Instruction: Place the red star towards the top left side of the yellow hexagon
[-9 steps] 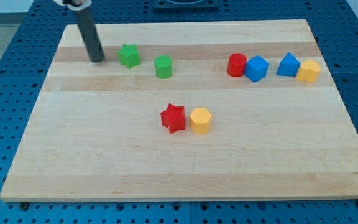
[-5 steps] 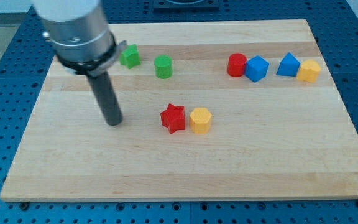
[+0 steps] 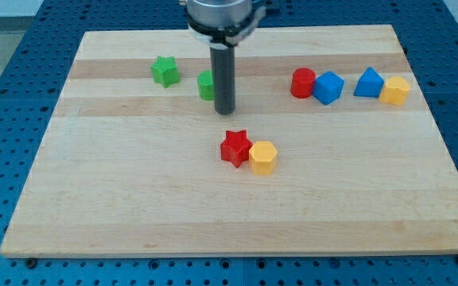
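Red plastic star block [image 3: 235,147] lies near the centre of the wooden table [image 3: 94,206], touching the yellow plastic hexagon block [image 3: 263,157] on its upper left face. My tip [image 3: 225,110], a plain rod with no claw to open or close, stands just above the star toward the view's top, slightly left. Green cylinder block [image 3: 205,85] sits partly hidden behind the rod.

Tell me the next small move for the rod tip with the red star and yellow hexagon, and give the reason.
Probably none, or only a small withdrawal. The red star block already lies touching the yellow hexagon block, on its left and slightly nearer the view's top, which looks like the asked placement. My tip stands above the star toward the view's top, clear of it and beside the partly hidden green block, so pushing further risks spoiling it.
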